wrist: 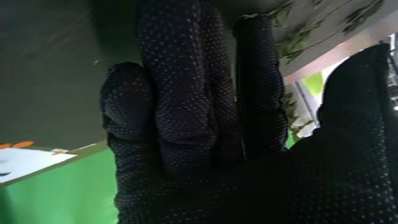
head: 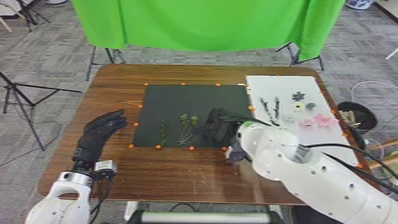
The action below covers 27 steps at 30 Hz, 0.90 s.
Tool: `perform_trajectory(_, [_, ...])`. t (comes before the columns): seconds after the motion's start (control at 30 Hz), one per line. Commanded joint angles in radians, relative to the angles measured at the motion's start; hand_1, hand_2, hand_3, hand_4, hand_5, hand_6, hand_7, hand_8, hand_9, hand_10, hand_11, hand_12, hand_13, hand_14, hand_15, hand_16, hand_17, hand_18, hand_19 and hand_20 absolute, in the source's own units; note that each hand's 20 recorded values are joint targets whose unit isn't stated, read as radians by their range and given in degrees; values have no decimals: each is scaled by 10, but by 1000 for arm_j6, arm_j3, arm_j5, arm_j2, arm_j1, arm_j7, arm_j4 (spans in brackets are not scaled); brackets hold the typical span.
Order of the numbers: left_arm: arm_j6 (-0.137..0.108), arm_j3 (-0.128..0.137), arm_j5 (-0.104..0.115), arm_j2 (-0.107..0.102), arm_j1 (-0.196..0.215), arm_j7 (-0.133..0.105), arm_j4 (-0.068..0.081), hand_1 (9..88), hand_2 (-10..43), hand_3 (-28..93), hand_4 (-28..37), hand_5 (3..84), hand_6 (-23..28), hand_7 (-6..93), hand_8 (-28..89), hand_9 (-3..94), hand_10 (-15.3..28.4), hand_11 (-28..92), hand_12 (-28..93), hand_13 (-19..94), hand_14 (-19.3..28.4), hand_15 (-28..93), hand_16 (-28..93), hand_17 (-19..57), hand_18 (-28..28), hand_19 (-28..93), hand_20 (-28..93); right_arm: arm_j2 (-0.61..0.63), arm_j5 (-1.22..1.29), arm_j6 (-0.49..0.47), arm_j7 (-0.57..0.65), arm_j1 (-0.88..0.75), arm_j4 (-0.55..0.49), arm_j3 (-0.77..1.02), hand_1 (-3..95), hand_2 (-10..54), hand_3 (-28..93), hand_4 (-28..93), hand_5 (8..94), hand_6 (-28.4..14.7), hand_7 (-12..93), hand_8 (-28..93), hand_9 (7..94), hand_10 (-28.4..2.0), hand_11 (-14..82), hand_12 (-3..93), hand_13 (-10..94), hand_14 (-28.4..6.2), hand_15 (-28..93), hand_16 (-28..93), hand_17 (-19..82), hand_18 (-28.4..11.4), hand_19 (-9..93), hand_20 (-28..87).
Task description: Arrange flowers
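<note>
In the head view, my right hand [head: 218, 127] is over the right part of the black mat [head: 182, 100]. Left of it on the mat lie a leafy green sprig [head: 187, 128] and a thinner one [head: 163, 132]. My left hand [head: 99, 131] is left of the mat, its fingers fairly straight. The white board [head: 275, 85] carries slim dark stems [head: 276, 107], a dark flower [head: 298, 96], a pale yellow bloom [head: 298, 106] and pink flowers [head: 323, 120]. In the right wrist view, my right hand [wrist: 187, 125] has curled fingers, and green sprigs [wrist: 291, 46] show beyond them.
Orange dots edge the mat and board on the brown table [head: 120, 90]. A dark bin [head: 357, 116] stands beyond the table's right side. A green cloth [head: 209, 25] hangs behind the far edge. My right forearm crosses the board's near part.
</note>
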State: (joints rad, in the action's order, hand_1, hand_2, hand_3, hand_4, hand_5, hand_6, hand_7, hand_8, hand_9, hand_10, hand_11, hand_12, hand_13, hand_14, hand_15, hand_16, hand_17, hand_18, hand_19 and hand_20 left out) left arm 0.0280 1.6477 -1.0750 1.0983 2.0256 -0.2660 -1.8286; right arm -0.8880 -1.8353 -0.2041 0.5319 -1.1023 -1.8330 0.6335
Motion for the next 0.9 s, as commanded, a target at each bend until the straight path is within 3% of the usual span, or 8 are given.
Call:
perform_trajectory(0.03, [15, -7, 1, 9, -2, 10, 7, 251, -66, 706, -169, 445, 24, 172, -67, 413, 126, 206, 156, 342, 170, 171, 28, 30, 133, 119, 143, 28, -32, -18, 20, 38, 45, -24, 249, 82, 559, -129, 681, -6, 146, -87, 861, -160, 185, 205, 873, -101, 335, 304, 563, -152, 809, 305])
perform_trajectory(0.33, [19, -8, 1, 9, -1, 11, 7, 250, -65, 706, -168, 445, 24, 170, -67, 413, 126, 206, 156, 342, 171, 172, 28, 31, 133, 119, 143, 38, -30, -24, 32, 58, 74, -24, 252, 87, 557, -134, 680, -7, 146, -88, 863, -160, 186, 206, 874, -101, 336, 303, 564, -152, 810, 301])
perform_trajectory(0.9, [32, -11, -3, 6, -11, 15, 12, 249, -67, 707, -168, 444, 24, 169, -66, 413, 126, 206, 157, 341, 171, 171, 27, 30, 133, 119, 143, 20, 13, -40, 45, -15, -2, 15, 249, 88, 557, -131, 678, -9, 143, -87, 865, -158, 186, 205, 875, -101, 338, 303, 566, -150, 812, 296])
